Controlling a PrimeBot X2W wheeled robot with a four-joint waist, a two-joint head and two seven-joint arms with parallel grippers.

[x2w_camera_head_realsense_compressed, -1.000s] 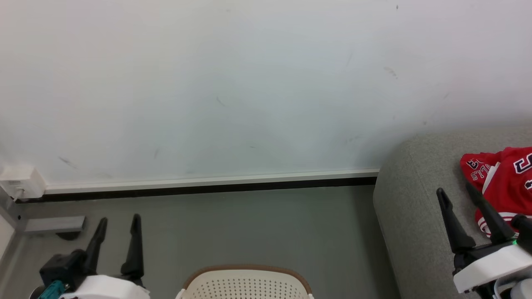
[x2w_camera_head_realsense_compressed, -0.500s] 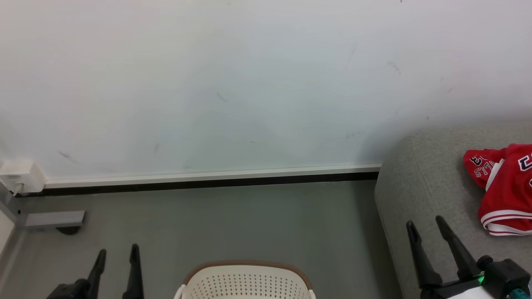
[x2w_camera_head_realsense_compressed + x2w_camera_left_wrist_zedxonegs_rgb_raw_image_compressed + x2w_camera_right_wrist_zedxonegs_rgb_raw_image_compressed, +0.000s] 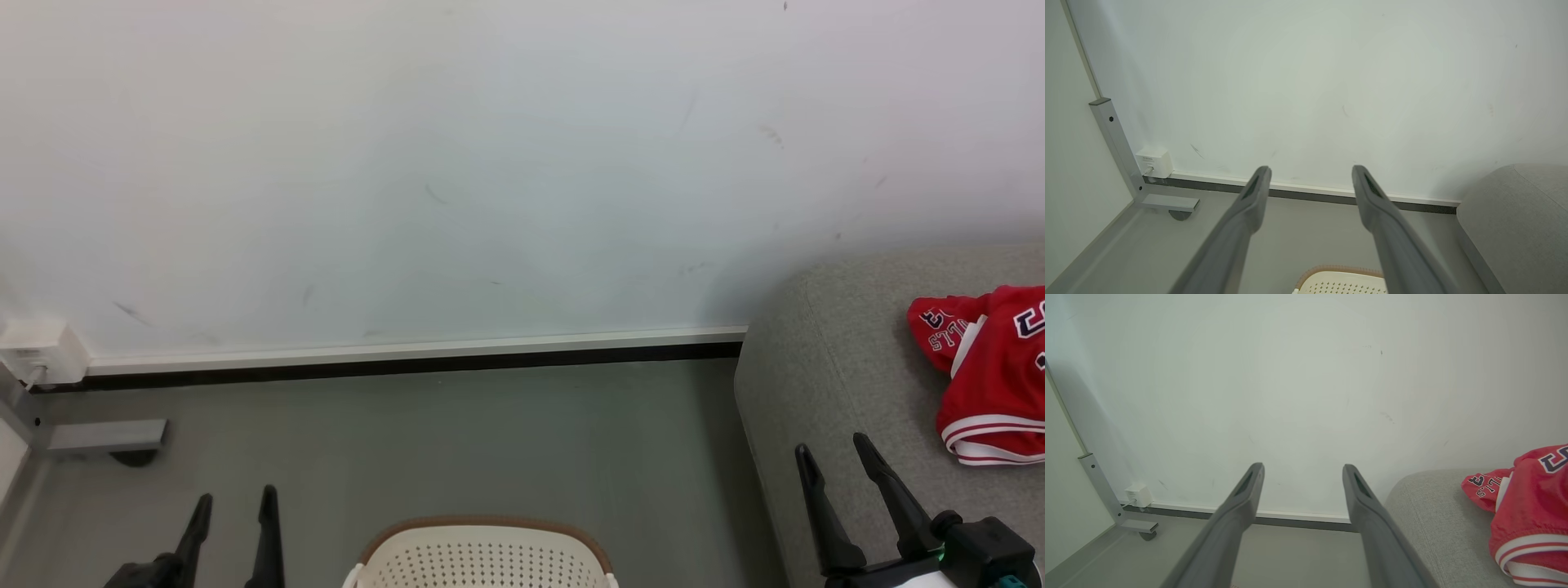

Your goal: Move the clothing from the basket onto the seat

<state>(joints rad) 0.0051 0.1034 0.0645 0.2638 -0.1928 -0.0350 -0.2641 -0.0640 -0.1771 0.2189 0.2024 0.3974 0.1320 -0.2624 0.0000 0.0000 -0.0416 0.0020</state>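
Red clothing (image 3: 992,376) with white striped trim and lettering lies on the grey seat (image 3: 824,367) at the right edge of the head view; the right wrist view shows the same clothing (image 3: 1527,514) on the seat (image 3: 1425,514). Only the far rim of the cream basket (image 3: 486,551) with its brown edge shows at the bottom centre, and again in the left wrist view as the basket (image 3: 1341,281); its inside is out of view. My left gripper (image 3: 234,498) is open and empty at the lower left. My right gripper (image 3: 833,447) is open and empty over the seat's front corner, left of the clothing.
A white wall with a pale skirting board (image 3: 408,353) runs behind grey floor. A grey metal frame foot with a castor (image 3: 106,437) and a white wall box (image 3: 37,349) stand at the far left.
Both grippers have drawn back toward the bottom of the head view. The right gripper, which stood beside the red clothing a second ago, is now clear of it and lower.
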